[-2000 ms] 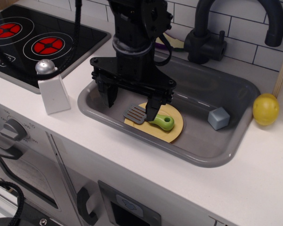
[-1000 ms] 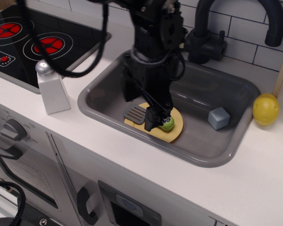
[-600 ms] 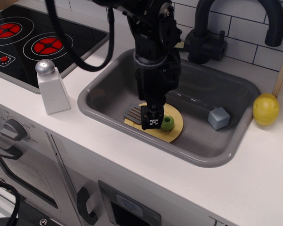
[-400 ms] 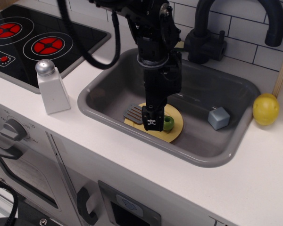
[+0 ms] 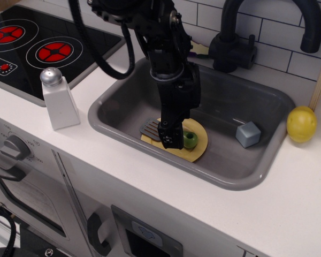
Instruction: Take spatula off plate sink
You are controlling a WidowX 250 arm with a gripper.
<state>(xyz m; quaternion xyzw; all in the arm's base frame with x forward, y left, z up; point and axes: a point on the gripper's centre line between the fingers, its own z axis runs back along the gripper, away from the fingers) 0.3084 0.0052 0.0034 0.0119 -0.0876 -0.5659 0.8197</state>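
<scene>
The spatula lies on the pale yellow plate (image 5: 197, 152) at the front of the grey sink (image 5: 241, 183). Its green handle end (image 5: 190, 140) and its dark slotted head (image 5: 150, 129) show on either side of my gripper (image 5: 172, 140). The gripper points straight down and is seen edge-on, low over the middle of the handle. Its near finger hides the handle's middle, so I cannot tell whether the jaws are closed on it. The spatula rests flat on the plate.
A blue-grey cube (image 5: 248, 134) sits in the sink to the right of the plate. A yellow lemon (image 5: 302, 124) lies on the counter at the right. A white shaker (image 5: 57, 99) stands left of the sink. The black tap (image 5: 241, 37) rises behind, with the hob (image 5: 37, 48) at far left.
The gripper turned from facing the camera to edge-on, and came down onto the spatula's handle. The spatula and plate have stayed in place.
</scene>
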